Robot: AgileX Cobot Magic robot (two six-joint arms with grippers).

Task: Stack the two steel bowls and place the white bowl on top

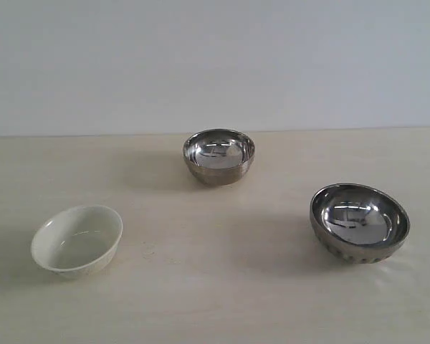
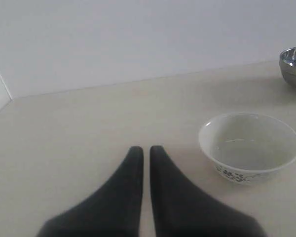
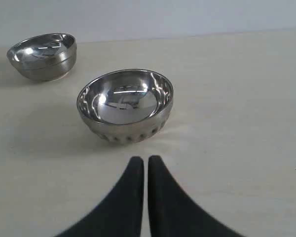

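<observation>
Closest to the lens, the right gripper [image 3: 145,159] has its two black fingers pressed together with nothing between them, over the pale table [image 3: 246,148]. Just ahead of those tips sits the ribbed steel bowl [image 3: 124,105], upright and mouth up. It lies squarely on the gripper's line, near it but not touching. That is the relation that counts: this arm is the near one for steel. The bowl is round, so there is no long axis to square up on, only a rim to choose.

Farther on and off that line, the plain steel bowl [image 3: 42,56] stands well apart from the ribbed one, toward the back of the table in the exterior view.

On the other side, the left gripper [image 2: 145,148] looks closed and empty too, though the thin slit between its fingers is hard to judge. The white bowl [image 2: 249,147] sits near it, off its axis, well clear of both steel bowls. Nothing is stacked yet.
</observation>
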